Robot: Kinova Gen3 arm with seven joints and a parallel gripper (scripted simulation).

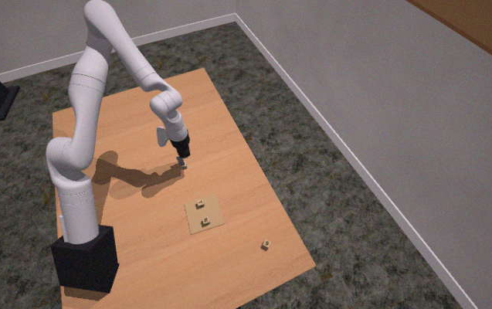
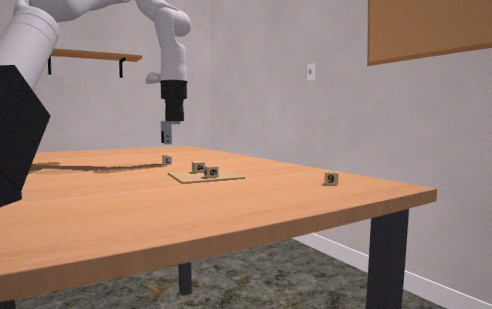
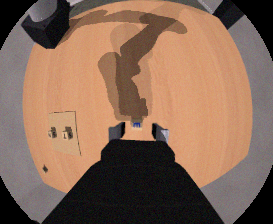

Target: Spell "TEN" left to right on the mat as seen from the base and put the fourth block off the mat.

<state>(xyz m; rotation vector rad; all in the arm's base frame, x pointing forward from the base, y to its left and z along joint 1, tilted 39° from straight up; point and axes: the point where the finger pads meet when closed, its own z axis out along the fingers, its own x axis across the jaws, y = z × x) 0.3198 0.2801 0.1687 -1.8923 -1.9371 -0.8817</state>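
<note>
My gripper point(image 1: 182, 161) point(image 2: 167, 142) point(image 3: 138, 128) is open and empty, pointing down a little above a small wooden block point(image 1: 184, 165) point(image 2: 167, 160) point(image 3: 137, 124). That block lies on the table off the mat; a side shows a blue L, and its top letter is not readable. The mat point(image 1: 215, 206) point(image 2: 229, 174) point(image 3: 64, 117) lies flat and bears two separated blocks. One block point(image 1: 200, 203) point(image 2: 198, 167) point(image 3: 68, 133) seems to show T on top; the other block point(image 1: 205, 220) point(image 2: 211, 172) point(image 3: 52, 132) seems to show N. A gap lies between them.
The fourth block point(image 1: 266, 244) point(image 2: 330, 178) point(image 3: 45, 169) lies off the mat towards the table's far right corner, with a 9-like mark on one side. The arm's black base point(image 1: 85, 263) point(image 2: 2, 135) point(image 3: 46, 29) stands at the opposite edge of the table.
</note>
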